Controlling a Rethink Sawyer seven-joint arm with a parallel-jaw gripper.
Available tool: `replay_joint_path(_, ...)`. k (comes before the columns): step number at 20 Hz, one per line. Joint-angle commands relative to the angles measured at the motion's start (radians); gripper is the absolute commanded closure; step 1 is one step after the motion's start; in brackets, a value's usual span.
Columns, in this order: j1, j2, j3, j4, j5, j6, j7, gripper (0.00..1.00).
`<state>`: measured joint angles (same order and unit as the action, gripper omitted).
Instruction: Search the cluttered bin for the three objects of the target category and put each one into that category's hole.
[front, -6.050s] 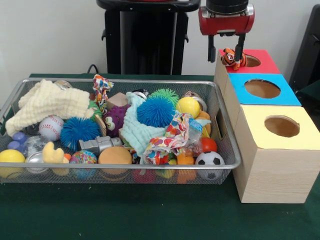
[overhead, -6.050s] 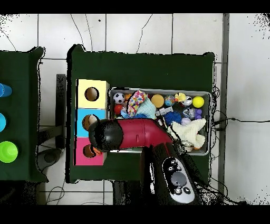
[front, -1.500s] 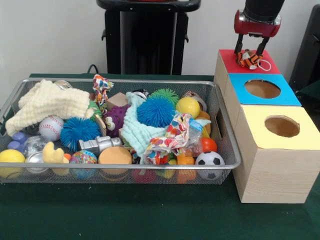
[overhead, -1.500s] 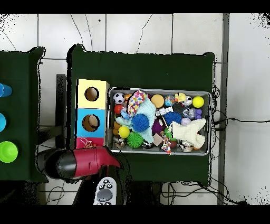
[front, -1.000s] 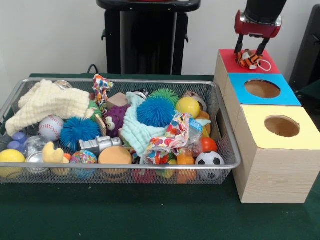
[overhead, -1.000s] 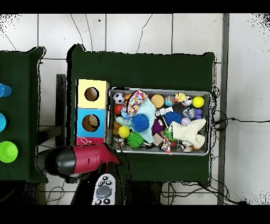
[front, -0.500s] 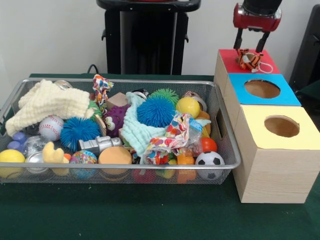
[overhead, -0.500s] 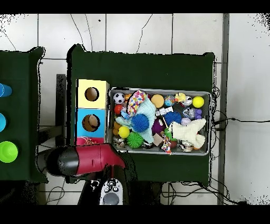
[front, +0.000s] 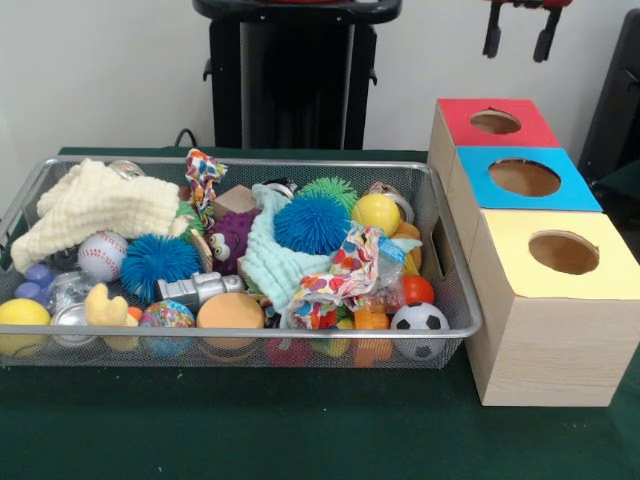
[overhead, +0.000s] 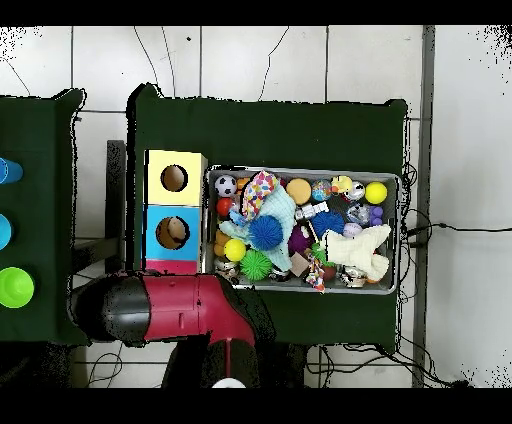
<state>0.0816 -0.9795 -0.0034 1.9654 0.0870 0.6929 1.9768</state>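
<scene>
Now fingers (front: 517, 35) parted, empty, above red box (front: 495, 123)

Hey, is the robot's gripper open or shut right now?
Open. In the front view the gripper hangs above the red box with its two fingers spread apart and nothing between them.

A robot test lab, by the look of it — a green-clothed table (front: 300, 430) on a pale tiled floor (overhead: 260, 60) carries a wire bin (front: 440, 260) of toys and three colour-topped sorting boxes (front: 545, 340), before a black pedestal (front: 295, 75).
</scene>
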Motion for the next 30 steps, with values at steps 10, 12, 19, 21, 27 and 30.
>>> replay_joint_path(10, 0.011, 0.091, -0.006, -0.012, 0.004, -0.115, 0.163, 0.00)
replay_joint_path(12, -0.022, 0.130, 0.006, -0.020, -0.009, -0.147, 0.123, 0.00)
replay_joint_path(19, -0.097, 0.232, 0.022, -0.048, -0.048, -0.272, 0.063, 0.00)
replay_joint_path(21, -0.126, 0.270, 0.037, -0.056, -0.051, -0.308, 0.047, 0.00)
replay_joint_path(27, -0.149, 0.441, 0.019, -0.170, -0.099, -0.435, 0.036, 0.00)
replay_joint_path(30, -0.138, 0.539, -0.003, -0.238, -0.120, -0.526, 0.052, 0.00)
